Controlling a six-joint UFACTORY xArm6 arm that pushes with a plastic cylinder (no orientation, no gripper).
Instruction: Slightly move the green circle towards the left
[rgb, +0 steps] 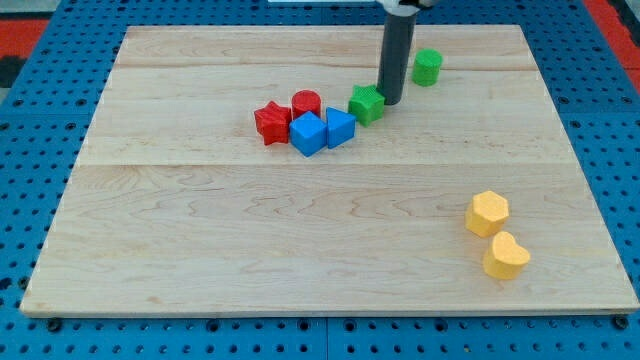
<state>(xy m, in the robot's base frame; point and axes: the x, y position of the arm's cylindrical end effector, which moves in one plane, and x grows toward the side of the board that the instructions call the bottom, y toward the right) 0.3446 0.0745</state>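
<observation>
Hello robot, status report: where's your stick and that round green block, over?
My tip down between green circle and green star, touching neither clearly. Circle sits to the tip's upper right. Star lies just left of the tip, in the way.

The rod (398, 50) is cut off by the view's top.

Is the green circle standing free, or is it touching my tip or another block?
Free. The green circle stands alone near the view's top; bare board separates it from my tip, which sits beside the green star.
</observation>
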